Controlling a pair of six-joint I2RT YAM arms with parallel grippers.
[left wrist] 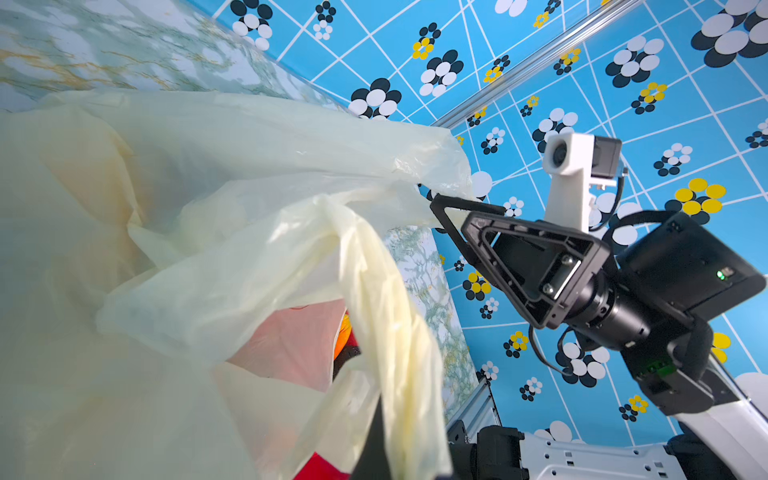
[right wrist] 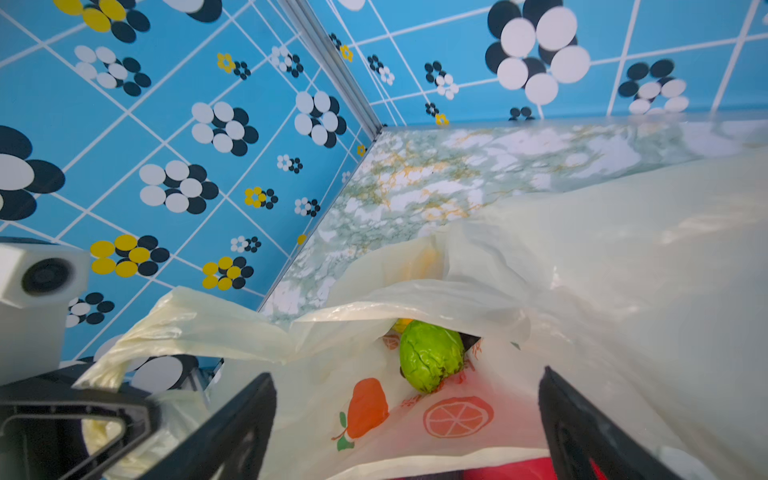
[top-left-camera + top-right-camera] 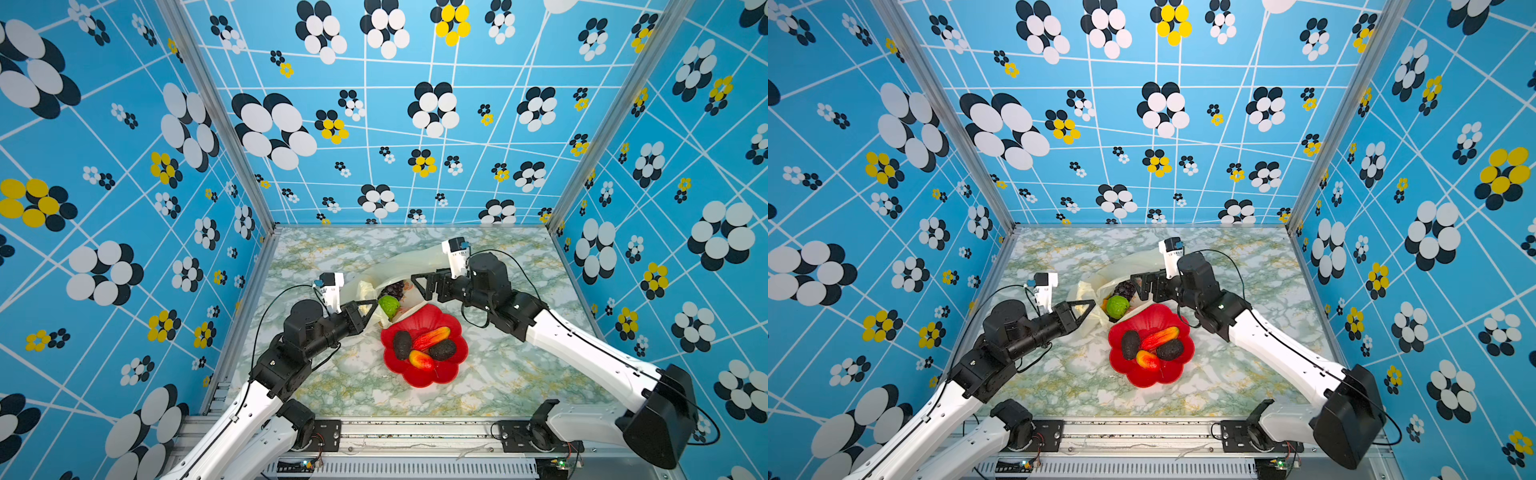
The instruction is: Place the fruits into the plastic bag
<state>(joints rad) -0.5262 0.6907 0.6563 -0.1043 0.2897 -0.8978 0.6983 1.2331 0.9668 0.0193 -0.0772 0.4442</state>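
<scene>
Blue flowered walls [image 3: 124, 166] box your marbled desk [image 3: 519, 386], front edge open; left jaws pinch the cream plastic bag [image 3: 407, 264], right jaws gape.

Two avocados [image 3: 402, 345]. Two mangoes [image 3: 432, 337]. One green fruit [image 3: 388, 306]. One grape bunch [image 3: 393, 289]. One yellow-orange fruit. Seven pieces in sight. One bag [image 3: 399, 264]. One red plate [image 3: 419, 380]. Two arms [image 3: 582, 353].

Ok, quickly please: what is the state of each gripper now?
Left gripper: closed, gripping the plastic bag by its edge.
Right gripper: open, holding nothing, at the bag's mouth.
</scene>
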